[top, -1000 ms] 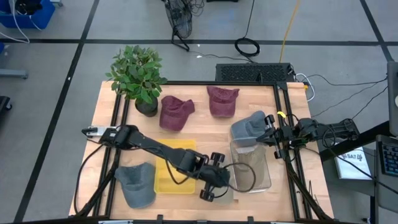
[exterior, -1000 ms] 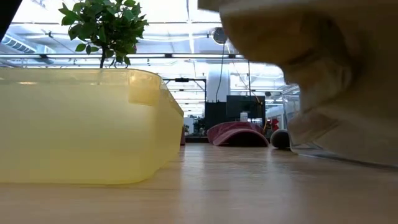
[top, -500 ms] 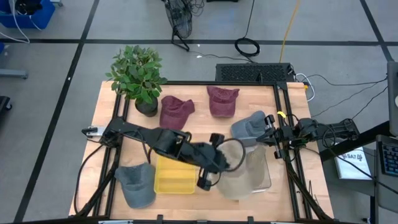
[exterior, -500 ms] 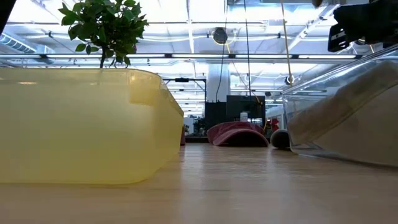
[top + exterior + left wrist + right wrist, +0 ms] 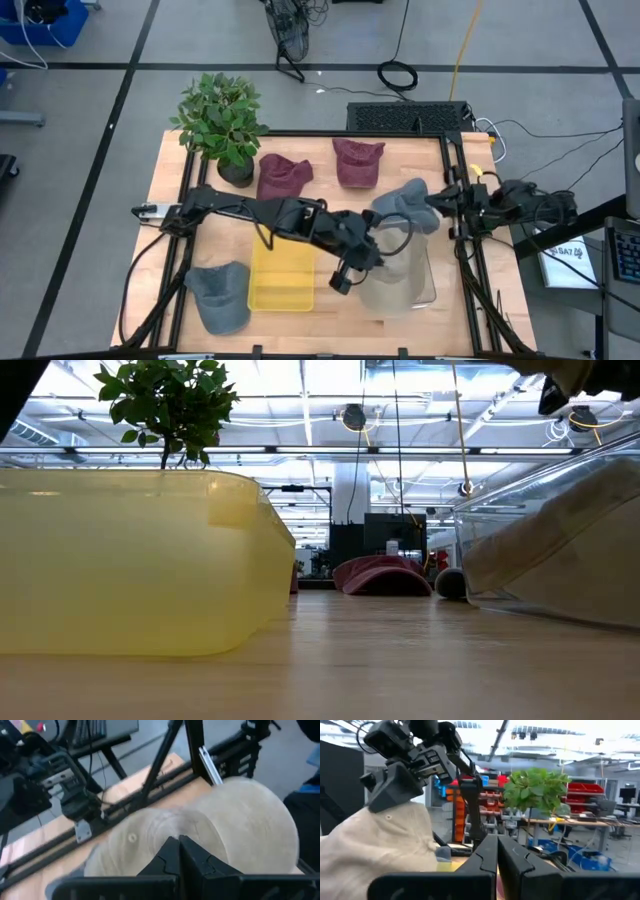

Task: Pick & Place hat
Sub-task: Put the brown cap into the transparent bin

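A beige hat (image 5: 398,275) hangs in my left gripper (image 5: 365,262) over the clear bin (image 5: 430,292) at the table's right. In the left wrist view the shut fingers (image 5: 177,842) point at its pale crown (image 5: 235,825). In the low view only a scrap of the beige hat (image 5: 590,372) shows, at the top. My right gripper (image 5: 440,203) is shut well above the level of a grey hat (image 5: 400,205) that lies just beyond the bin. My left gripper is shut on the beige hat, coming at it from the table's left and slanting down. The fingers meet at the crown's near side (image 5: 165,827), and they hide the exact spot themselves. The hat is lifted clear, above the clear bin.
A yellow bin (image 5: 282,280) sits left of the clear one. Two maroon hats (image 5: 283,180) (image 5: 358,162) lie toward the far edge, beside a potted plant (image 5: 222,125). Another grey hat (image 5: 218,297) rests at the near left corner. Black frame rails (image 5: 462,260) run along the table's sides.
My left gripper has carried the beige hat up and a little toward the far right, until it hangs over the clear bin. In the low view the hat has risen almost out of the picture. My right arm has shifted slightly toward the right.
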You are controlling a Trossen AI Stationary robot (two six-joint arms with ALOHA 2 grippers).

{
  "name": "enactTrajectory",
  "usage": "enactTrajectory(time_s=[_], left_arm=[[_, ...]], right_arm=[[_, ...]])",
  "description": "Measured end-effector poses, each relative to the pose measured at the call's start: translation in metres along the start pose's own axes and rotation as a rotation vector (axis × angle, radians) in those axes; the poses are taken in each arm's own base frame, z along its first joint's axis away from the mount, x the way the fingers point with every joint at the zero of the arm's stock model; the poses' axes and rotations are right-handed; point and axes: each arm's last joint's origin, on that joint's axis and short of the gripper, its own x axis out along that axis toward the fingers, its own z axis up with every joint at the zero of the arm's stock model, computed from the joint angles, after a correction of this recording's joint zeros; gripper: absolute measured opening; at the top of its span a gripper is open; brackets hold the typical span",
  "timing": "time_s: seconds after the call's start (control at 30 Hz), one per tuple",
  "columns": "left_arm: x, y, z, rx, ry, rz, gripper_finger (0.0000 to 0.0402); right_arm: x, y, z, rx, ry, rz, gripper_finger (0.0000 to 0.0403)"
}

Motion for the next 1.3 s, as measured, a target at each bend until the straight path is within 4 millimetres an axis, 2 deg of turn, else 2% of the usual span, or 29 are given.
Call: enactTrajectory(time_s=[0.1,0.33,0.53,0.77,0.9,1.3], left_arm=[[0.010,0.008,-0.006,0.006,-0.014,-0.009,0.0002],[0.031,0.024,-0.015,0.017,-0.076,-0.002,0.0003],[0.063,0.034,-0.035,0.009,-0.095,-0.013,0.0003],[0.108,0.038,-0.068,-0.005,-0.066,-0.007,0.0004],[0.120,0.039,-0.076,-0.005,-0.078,-0.007,0.0005],[0.132,0.031,-0.095,-0.032,0.029,-0.054,0.0005]], right_arm=[[-0.002,-0.001,0.005,0.006,0.014,-0.002,0.0000],[-0.002,0.000,0.000,0.008,0.070,-0.003,0.0000],[-0.002,0.000,-0.004,0.010,0.109,-0.001,0.0000],[-0.003,0.000,-0.006,0.007,0.127,0.000,0.0000],[-0.003,0.000,-0.008,0.005,0.143,0.001,0.0000],[-0.003,0.000,-0.010,0.000,0.168,0.002,0.0000]])
